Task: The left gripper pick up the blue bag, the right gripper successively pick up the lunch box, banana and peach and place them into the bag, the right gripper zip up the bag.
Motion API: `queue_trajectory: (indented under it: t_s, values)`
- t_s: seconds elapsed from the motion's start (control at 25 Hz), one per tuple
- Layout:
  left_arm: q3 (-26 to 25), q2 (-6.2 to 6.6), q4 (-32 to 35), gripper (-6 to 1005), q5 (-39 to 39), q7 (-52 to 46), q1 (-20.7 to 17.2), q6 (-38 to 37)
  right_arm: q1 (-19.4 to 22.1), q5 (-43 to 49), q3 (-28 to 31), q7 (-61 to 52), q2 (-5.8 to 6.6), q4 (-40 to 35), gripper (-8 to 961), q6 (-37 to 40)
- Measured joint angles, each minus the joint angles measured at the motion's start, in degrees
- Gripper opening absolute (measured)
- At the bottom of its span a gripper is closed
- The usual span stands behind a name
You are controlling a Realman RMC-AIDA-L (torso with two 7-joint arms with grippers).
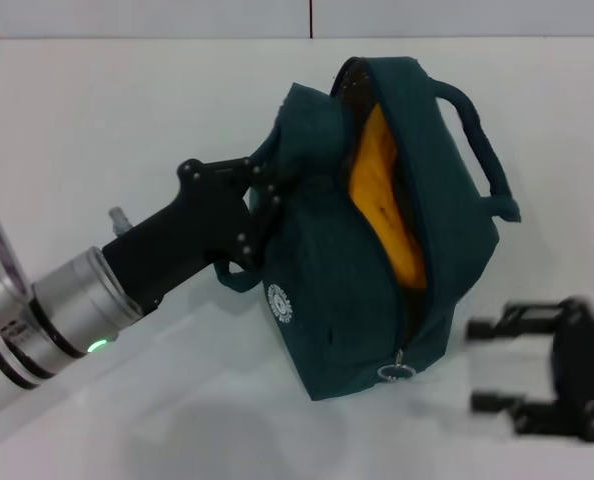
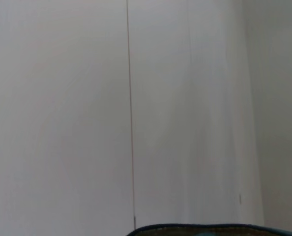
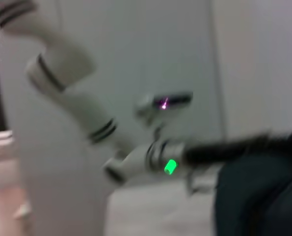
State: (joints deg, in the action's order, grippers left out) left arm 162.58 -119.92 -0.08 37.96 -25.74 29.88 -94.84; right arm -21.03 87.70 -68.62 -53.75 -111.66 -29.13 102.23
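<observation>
- Blue bag (image 1: 377, 250) near the middle of the white tabletop (image 1: 127, 130), toward its far edge, tilted, its base corner touching the surface near the zip pull.
- Zip open along the top, mouth gaping, yellow-orange contents (image 1: 387, 200) visible inside; which item cannot be told.
- Round metal zip pull (image 1: 395, 372) hanging at the low end of the opening, nearest the front edge.
- Carry handle (image 1: 482, 150) arching off the bag's right side, toward the far right of the tabletop.
- White round logo (image 1: 279, 302) on the bag's left face.
- Left gripper (image 1: 267, 205) reaching in from the front left corner, pinching a bunched fold of fabric on the bag's upper left side, fingers pressed into the cloth.
- Green light (image 1: 98, 346) glowing on the left arm's silver wrist.
- Right gripper (image 1: 497, 365) low by the front right corner, just beside the bag but apart from it, fingers spread and pointing toward the bag, nothing between them.
- Left wrist view: mostly white wall, a sliver of bag rim (image 2: 205, 229) at the picture's edge.
- Right wrist view: blurred left arm (image 3: 136, 160) with green light, dark bag fabric (image 3: 259, 196) close by.
</observation>
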Motion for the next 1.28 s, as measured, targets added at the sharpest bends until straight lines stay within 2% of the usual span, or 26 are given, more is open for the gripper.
queue_trajectory:
  t_s: [0.12,0.24,0.4,0.6,0.68,0.92,1.08,1.28]
  values:
    - [0.0,-0.01,0.7,34,-0.2,0.3,-0.1,0.0,-3.1,8.3,0.0,-5.7,-2.26,0.0,583,-3.7]
    - [0.1,-0.03,0.9,34,-0.2,0.4,-0.2,0.0,-5.2,13.2,-0.4,-9.9,-3.60,-0.1,581,-8.7]
    - [0.1,-0.05,1.5,34,-0.4,0.4,-0.2,0.0,-5.5,13.4,-1.3,-10.7,-3.96,0.0,572,-12.0]
    - [0.1,-0.05,1.5,34,-0.4,0.4,-0.3,0.0,-4.3,12.7,-0.9,-9.8,-3.77,-1.6,572,-10.0]
    - [0.0,-0.05,1.5,34,-0.4,0.4,-0.4,0.0,-2.7,12.5,0.6,-9.3,-3.56,-3.5,573,-8.2]
    - [-0.2,-0.05,1.5,33,-0.2,0.4,-0.1,0.3,-1.4,12.6,0.9,-9.7,-3.44,-4.8,573,-9.9]
    - [-0.3,-0.05,1.9,33,-0.2,0.6,0.2,0.8,-1.7,12.5,0.8,-9.6,-3.56,-4.8,574,-11.5]
    - [-0.3,-0.05,1.9,33,-0.1,1.3,0.6,1.0,-5.1,12.7,-1.6,-10.1,-3.87,-3.0,574,-11.5]
